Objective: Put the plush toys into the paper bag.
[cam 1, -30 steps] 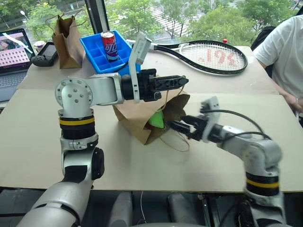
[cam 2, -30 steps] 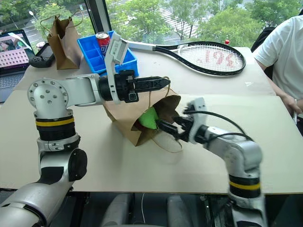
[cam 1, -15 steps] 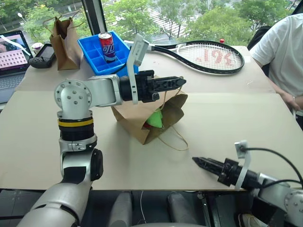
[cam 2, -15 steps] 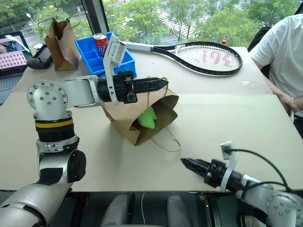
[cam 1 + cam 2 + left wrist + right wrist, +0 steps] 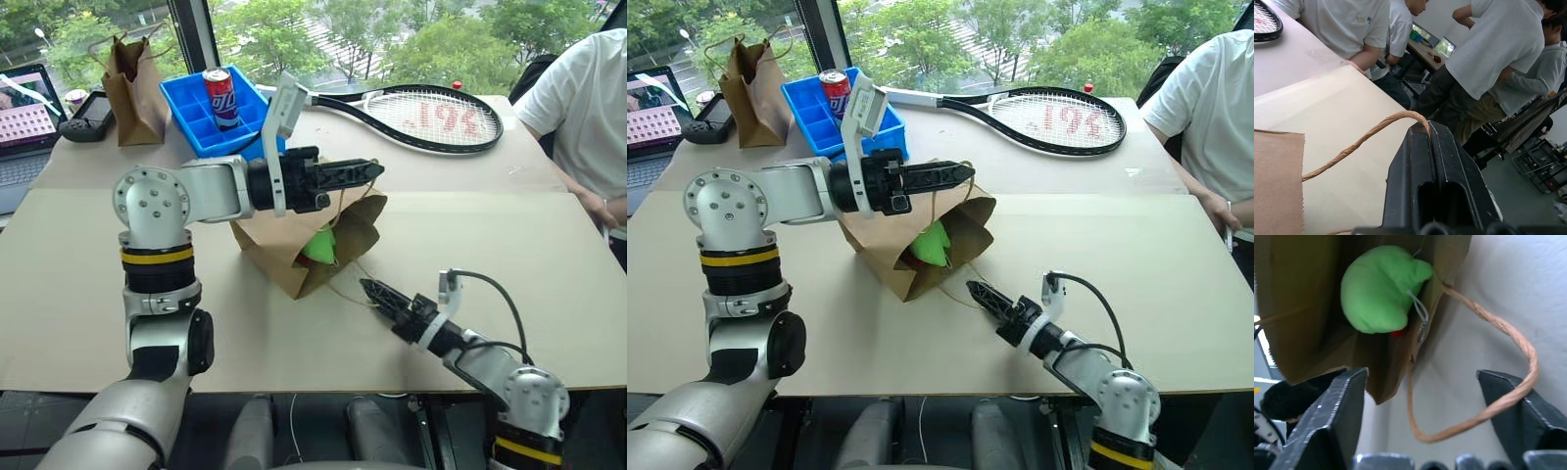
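The paper bag [image 5: 282, 247] lies tipped on the table with its mouth facing my right arm. My left gripper [image 5: 376, 168] is shut on its upper cord handle [image 5: 1366, 137] and holds that edge up. Inside the mouth sits the light-green plush toy [image 5: 1382, 289] with its keyring, and a sliver of the red one [image 5: 1397, 333] shows beneath it. My right gripper [image 5: 370, 290] hovers low over the table just in front of the bag. It is open, and the lower handle loop [image 5: 1518, 357] lies between its fingers [image 5: 1342, 406].
At the back stand a blue tray [image 5: 201, 117] with a soda can [image 5: 222, 95], a tennis racket [image 5: 431, 116], a small crumpled bag [image 5: 137, 83], a laptop [image 5: 24, 108] and a controller [image 5: 88, 116]. A person [image 5: 578, 108] sits at the table's right edge.
My right gripper left the bag's mouth, dropped back to the table's front edge, then came forward to the lower handle loop, rolled over. The left gripper kept its hold.
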You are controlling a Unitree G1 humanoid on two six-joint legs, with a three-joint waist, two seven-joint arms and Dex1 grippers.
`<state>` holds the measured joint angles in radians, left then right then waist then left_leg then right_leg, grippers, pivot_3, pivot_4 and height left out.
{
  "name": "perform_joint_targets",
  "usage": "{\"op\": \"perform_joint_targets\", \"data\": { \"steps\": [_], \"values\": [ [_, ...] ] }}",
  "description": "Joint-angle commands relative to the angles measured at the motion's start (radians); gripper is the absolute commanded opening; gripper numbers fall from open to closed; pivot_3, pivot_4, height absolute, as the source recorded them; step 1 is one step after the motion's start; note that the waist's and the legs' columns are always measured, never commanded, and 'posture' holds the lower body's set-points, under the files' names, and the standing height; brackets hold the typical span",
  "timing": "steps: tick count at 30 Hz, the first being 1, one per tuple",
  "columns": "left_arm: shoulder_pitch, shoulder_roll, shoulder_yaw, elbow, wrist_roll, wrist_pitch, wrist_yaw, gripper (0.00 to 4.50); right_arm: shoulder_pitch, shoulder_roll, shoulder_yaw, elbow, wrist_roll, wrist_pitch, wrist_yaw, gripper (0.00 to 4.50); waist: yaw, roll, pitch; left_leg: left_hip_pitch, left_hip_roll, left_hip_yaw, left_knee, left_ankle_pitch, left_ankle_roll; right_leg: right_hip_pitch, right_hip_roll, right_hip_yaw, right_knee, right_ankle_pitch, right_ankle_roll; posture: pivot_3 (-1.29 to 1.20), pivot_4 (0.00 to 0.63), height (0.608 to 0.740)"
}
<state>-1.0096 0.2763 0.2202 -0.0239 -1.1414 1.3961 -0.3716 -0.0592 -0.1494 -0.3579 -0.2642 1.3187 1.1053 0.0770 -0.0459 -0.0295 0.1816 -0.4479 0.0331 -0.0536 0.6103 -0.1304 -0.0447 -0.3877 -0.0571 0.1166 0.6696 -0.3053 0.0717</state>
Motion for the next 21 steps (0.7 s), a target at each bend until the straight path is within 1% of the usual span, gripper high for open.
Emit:
{"op": "perform_joint_targets", "data": {
  "steps": [1, 2, 4, 5, 7, 8, 11, 13, 17, 21],
  "values": [
    [-0.007, 0.017, 0.020, -0.033, -0.016, -0.021, -0.003, 0.00, -0.045, -0.015, -0.026, -0.071, 0.114, -0.063, 0.058, 2.25, 0.000, 0.000, 0.000, 0.000, 0.000, 0.000, 0.000, 0.000, 0.000, 0.000, 0.000, 0.000, 0.000, 0.000, 0.000, 0.00, 0.150, 0.740],
    [-0.007, 0.023, 0.019, -0.034, -0.011, -0.026, -0.006, 0.00, -0.064, -0.021, -0.043, -0.085, 0.164, -0.080, 0.070, 2.06, 0.000, 0.000, 0.000, 0.000, 0.000, 0.000, 0.000, 0.000, 0.000, 0.000, 0.000, 0.000, -0.001, 0.000, 0.000, 0.00, 0.150, 0.740],
    [-0.011, 0.036, 0.015, -0.035, 0.000, -0.039, -0.017, 0.00, -0.099, -0.041, -0.061, -0.104, 0.254, -0.107, 0.079, 1.28, -0.002, 0.000, 0.000, -0.001, 0.000, 0.000, 0.000, 0.000, 0.000, 0.000, 0.000, 0.000, -0.001, 0.000, 0.000, 0.00, 0.150, 0.740],
    [-0.018, 0.045, 0.015, -0.028, 0.008, -0.049, -0.024, 0.00, -0.132, -0.067, -0.058, -0.112, 0.294, -0.113, 0.071, 1.07, -0.002, 0.000, 0.000, -0.001, 0.000, 0.000, 0.000, 0.000, 0.000, 0.000, 0.000, 0.000, -0.001, 0.000, 0.000, 0.00, 0.150, 0.740],
    [-0.033, 0.066, 0.012, -0.010, 0.031, -0.075, -0.041, 0.00, -0.211, -0.125, -0.038, -0.124, 0.334, -0.118, 0.062, 0.27, -0.002, 0.000, 0.000, -0.001, 0.000, 0.000, 0.000, 0.000, 0.000, 0.000, 0.000, -0.001, -0.001, 0.000, 0.000, 0.00, 0.150, 0.740],
    [-0.039, 0.077, 0.010, -0.001, 0.043, -0.090, -0.051, 0.00, -0.252, -0.146, -0.025, -0.122, 0.344, -0.125, 0.054, 0.03, -0.003, 0.000, 0.000, -0.001, 0.000, 0.000, 0.000, 0.000, 0.000, 0.000, 0.000, -0.001, -0.001, 0.000, 0.000, 0.00, 0.150, 0.740],
    [-0.050, 0.112, -0.002, 0.022, 0.084, -0.145, -0.098, 0.00, -0.362, -0.172, 0.013, -0.081, 0.338, -0.156, 0.030, 0.03, -0.005, 0.000, 0.000, 0.000, 0.000, 0.000, -0.001, 0.000, 0.000, 0.000, 0.000, 0.000, -0.001, 0.000, 0.000, 0.00, 0.150, 0.740],
    [-0.067, 0.131, 0.007, 0.057, 0.120, -0.185, -0.097, 0.00, -0.459, -0.178, 0.051, -0.039, 0.312, -0.165, 0.027, 0.03, -0.002, 0.000, 0.000, 0.000, 0.001, -0.001, -0.002, 0.000, 0.000, 0.000, 0.001, -0.001, -0.001, 0.000, 0.000, 0.00, 0.150, 0.740],
    [-0.061, 0.173, 0.013, 0.051, 0.144, -0.206, -0.115, 0.00, -0.638, -0.189, 0.095, 0.035, 0.310, -0.177, -0.005, 0.03, -0.002, 0.000, 0.000, -0.002, 0.000, 0.000, -0.002, 0.000, 0.000, -0.001, 0.000, 0.000, -0.003, 0.000, 0.000, 0.00, 0.150, 0.740],
    [-0.052, 0.202, 0.026, 0.046, 0.155, -0.208, -0.108, 0.00, -0.692, -0.214, 0.098, 0.065, 0.355, -0.168, -0.040, 0.03, 0.007, 0.000, 0.000, -0.004, 0.001, -0.001, -0.003, 0.000, 0.000, -0.002, 0.000, -0.003, -0.004, 0.001, 0.000, 0.00, 0.150, 0.740]
  ]
}}
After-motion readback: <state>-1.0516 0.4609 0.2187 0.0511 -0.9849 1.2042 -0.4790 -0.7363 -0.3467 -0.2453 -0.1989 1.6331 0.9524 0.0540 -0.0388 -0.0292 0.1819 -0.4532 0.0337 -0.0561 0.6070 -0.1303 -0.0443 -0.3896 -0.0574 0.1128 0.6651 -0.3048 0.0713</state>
